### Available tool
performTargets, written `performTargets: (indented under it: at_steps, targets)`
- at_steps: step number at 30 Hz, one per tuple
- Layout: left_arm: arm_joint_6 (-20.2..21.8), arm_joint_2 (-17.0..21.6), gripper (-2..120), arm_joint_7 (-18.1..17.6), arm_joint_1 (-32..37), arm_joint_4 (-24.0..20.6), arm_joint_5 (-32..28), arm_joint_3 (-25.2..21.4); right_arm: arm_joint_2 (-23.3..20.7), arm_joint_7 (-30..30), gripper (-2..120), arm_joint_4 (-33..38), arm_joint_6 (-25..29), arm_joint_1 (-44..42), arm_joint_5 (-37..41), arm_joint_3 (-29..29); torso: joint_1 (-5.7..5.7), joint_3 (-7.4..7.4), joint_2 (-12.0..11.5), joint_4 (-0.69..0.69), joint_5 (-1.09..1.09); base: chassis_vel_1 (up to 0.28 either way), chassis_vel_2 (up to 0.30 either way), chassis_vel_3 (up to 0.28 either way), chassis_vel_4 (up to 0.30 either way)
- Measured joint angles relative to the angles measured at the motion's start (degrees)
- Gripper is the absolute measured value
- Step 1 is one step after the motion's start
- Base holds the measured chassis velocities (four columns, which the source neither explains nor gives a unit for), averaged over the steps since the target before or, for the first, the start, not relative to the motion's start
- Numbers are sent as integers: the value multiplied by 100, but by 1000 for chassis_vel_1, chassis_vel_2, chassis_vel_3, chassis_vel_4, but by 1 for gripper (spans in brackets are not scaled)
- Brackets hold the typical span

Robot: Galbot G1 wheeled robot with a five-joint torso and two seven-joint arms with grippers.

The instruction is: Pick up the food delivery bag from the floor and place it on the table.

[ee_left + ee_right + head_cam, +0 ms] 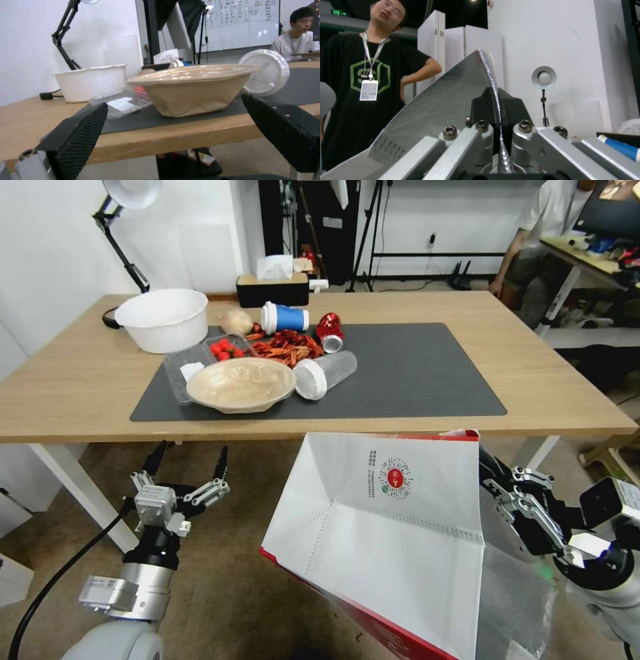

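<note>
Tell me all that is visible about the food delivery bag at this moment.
The food delivery bag is a large boxy paper bag, white on its facing sides with red edges, a small round red logo and silver foil lining. It hangs tilted in the air in front of the table, off the floor. The right gripper is pinched shut on its foil-lined wall; nothing else touches it.

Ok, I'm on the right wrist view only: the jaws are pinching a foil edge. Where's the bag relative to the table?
Observer: The food delivery bag hangs tilted from the right gripper, in front of the table's near edge, not on it.
Operator: Room to set it down?
Observer: The dark mat's right half is bare; food containers crowd its left half.
Operator: And the left gripper?
Observer: The left gripper is below the table edge, left of the bag, jaws open and empty.
</note>
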Motion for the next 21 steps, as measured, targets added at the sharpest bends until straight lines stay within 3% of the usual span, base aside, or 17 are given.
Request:
performTargets:
  at_steps: [21]
  targets:
    - [16,31,100,9,-17,45,4,15,72,24,0,29,-14,-24,-75,-44,209,296,506,0,1,0,0,0,0]
